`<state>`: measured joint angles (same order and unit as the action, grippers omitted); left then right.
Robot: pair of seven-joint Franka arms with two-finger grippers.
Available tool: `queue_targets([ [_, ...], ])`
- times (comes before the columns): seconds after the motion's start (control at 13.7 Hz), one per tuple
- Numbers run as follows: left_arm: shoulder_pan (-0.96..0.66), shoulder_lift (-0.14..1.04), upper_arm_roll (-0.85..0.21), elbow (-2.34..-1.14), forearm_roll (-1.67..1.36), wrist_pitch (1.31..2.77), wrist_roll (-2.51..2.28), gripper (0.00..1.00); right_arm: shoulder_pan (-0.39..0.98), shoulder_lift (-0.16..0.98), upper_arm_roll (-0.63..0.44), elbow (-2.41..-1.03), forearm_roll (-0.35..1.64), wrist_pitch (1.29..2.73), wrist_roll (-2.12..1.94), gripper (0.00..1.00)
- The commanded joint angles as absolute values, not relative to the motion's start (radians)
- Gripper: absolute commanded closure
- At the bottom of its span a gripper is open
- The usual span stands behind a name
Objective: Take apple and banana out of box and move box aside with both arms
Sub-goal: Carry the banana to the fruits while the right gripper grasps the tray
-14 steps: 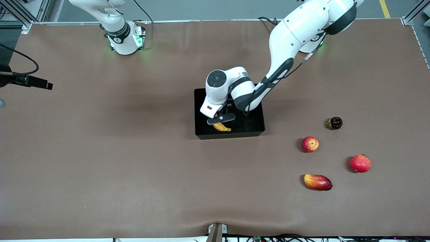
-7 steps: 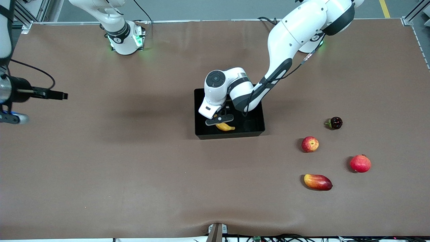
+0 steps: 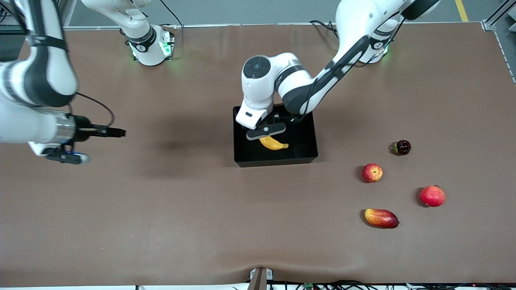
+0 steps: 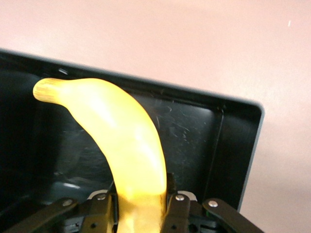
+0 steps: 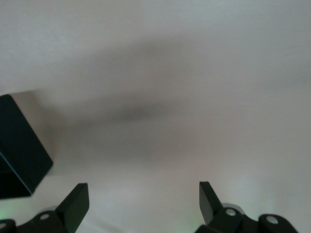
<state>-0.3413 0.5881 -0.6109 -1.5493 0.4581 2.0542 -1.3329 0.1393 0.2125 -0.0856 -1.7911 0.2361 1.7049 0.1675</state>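
Note:
The black box (image 3: 306,139) sits mid-table. My left gripper (image 3: 265,136) is over the box, shut on one end of the yellow banana (image 3: 275,143), which hangs well above the box floor. In the left wrist view the banana (image 4: 121,131) runs out from between the fingers (image 4: 177,213), with the box wall (image 4: 233,104) past it. The red apple with a yellow patch (image 3: 371,172) lies on the table toward the left arm's end. My right gripper (image 3: 117,131) is over bare table toward the right arm's end, open and empty (image 5: 141,187). A box corner (image 5: 19,150) shows in its view.
Near the apple lie a larger plain red fruit (image 3: 432,196), a red-yellow mango (image 3: 381,218) nearer the front camera, and a small dark fruit (image 3: 402,147) farther from it. The table cloth (image 3: 161,209) is brown.
My left gripper has risen with the banana, lifting it off the box floor. My right arm has swung in from the table's edge toward the box.

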Motion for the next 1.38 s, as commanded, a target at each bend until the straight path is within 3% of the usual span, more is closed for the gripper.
queue_targets([
  [0.0,-0.241,0.459,-0.617,-1.585,0.379,1.947,-1.161,1.00,0.260,0.199,-0.092,-1.848,0.296,1.820,0.294,0.00],
  [0.22,-0.059,0.370,-0.623,-1.617,0.276,1.887,-0.805,1.00,0.406,0.277,-0.092,-1.848,0.296,1.998,0.443,0.00],
  [0.58,0.179,0.353,-0.623,-1.657,0.268,1.845,-0.430,1.00,0.665,0.447,-0.095,-1.841,0.284,2.270,0.701,0.00],
  [0.95,0.376,0.417,-0.620,-1.667,0.282,1.890,-0.099,1.00,0.772,0.517,-0.094,-1.804,0.285,2.321,0.781,0.00],
  [1.02,0.399,0.435,-0.620,-1.674,0.284,1.917,-0.036,1.00,0.784,0.520,-0.094,-1.805,0.284,2.319,0.779,0.14],
  [1.09,0.420,0.449,-0.620,-1.677,0.284,1.940,-0.008,1.00,0.790,0.534,-0.095,-1.805,0.275,2.318,0.767,0.61],
  [1.17,0.423,0.465,-0.615,-1.677,0.294,1.950,0.000,1.00,0.785,0.537,-0.095,-1.805,0.247,2.318,0.762,0.88],
  [1.24,0.431,0.486,-0.612,-1.677,0.345,1.971,0.005,1.00,0.778,0.535,-0.095,-1.804,0.227,2.312,0.762,1.00],
  [1.31,0.446,0.509,-0.612,-1.678,0.401,1.994,0.012,1.00,0.775,0.535,-0.095,-1.804,0.226,2.310,0.762,1.00],
])
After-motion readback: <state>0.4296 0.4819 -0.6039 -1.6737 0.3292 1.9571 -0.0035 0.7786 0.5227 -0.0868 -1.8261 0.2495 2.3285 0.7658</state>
